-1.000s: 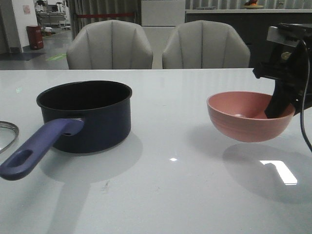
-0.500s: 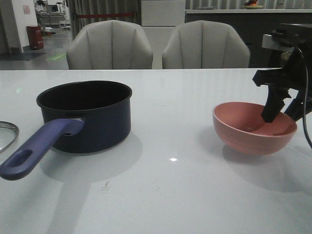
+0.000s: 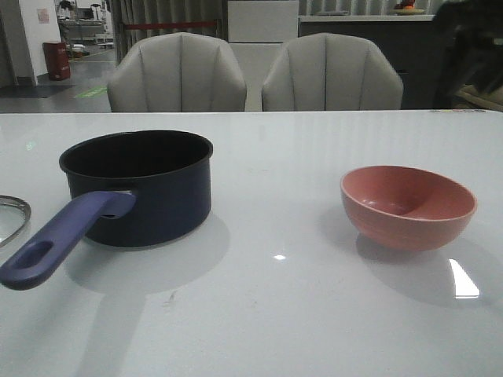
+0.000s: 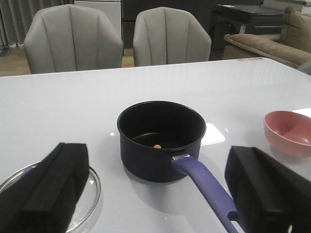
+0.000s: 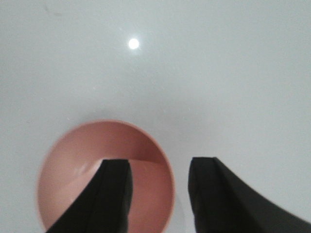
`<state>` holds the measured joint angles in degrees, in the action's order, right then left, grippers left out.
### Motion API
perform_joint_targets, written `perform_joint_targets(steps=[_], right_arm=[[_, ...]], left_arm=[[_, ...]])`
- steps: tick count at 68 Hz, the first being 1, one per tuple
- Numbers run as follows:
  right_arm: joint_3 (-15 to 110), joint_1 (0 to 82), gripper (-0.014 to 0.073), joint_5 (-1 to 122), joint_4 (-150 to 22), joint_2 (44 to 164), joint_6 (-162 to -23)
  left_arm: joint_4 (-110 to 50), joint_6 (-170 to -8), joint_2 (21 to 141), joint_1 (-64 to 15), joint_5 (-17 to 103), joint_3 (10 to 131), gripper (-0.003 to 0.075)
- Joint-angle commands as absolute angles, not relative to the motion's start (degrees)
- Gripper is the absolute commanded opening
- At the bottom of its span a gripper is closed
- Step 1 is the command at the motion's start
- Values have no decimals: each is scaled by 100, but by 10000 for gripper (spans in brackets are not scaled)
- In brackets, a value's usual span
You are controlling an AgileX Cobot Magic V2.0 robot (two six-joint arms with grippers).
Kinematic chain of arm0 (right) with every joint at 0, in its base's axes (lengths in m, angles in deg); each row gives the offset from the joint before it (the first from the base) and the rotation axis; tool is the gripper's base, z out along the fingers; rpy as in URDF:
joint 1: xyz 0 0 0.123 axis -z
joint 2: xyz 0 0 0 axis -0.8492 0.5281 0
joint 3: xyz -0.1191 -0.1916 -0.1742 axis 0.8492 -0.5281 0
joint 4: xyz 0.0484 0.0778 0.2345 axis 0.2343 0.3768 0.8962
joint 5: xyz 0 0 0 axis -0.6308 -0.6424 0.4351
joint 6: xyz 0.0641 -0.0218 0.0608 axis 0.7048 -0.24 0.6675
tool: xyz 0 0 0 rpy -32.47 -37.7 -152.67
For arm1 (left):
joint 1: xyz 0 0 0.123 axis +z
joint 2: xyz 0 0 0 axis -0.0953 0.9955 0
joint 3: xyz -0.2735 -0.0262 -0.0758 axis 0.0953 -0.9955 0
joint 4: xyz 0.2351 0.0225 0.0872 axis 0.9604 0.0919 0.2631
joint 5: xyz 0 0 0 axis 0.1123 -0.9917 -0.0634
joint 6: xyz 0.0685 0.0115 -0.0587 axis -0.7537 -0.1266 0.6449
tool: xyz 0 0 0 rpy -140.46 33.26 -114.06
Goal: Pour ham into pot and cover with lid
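Sitting apart: pot [image 3: 137,187], bowl [image 3: 408,206] | lid [image 3: 12,216] at table edge | both end effectors [image 4: 155,194] [image 5: 158,194] spread

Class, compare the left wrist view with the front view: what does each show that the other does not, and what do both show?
Only the left wrist view shows the left gripper, its jaws wide open, and a small orange piece on the pot's black floor. Only the front view shows the whole pink bowl; the wrist view cuts one side off. Both show the pot, an edge of the glass lid lying on the white table beside it, the pink bowl standing apart, and two grey chairs.
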<state>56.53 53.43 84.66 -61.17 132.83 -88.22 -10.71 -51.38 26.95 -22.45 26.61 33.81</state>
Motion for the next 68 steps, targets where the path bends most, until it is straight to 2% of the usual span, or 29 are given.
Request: perform_joint_targets(steps=[1,17,43,68], right_arm=[[5814,5164,403,8259,-6058,12514,-8930],[5116,4747,403,7638,-6054,11264,-8930],[2578,4150,403,5743,-5864,8566,-8930],[350,4061,401,5473,-5852,5619,-8925]], left_arm=[[-1085,-5116,2773,-2291,3237,3533,603],[-1058,-5116,2773,-2291,3778,3533,603],[-1058,-5116,2773,-2291,3762,3533,603],[-1058,-5116,2773,-2291,3762,3533,603]])
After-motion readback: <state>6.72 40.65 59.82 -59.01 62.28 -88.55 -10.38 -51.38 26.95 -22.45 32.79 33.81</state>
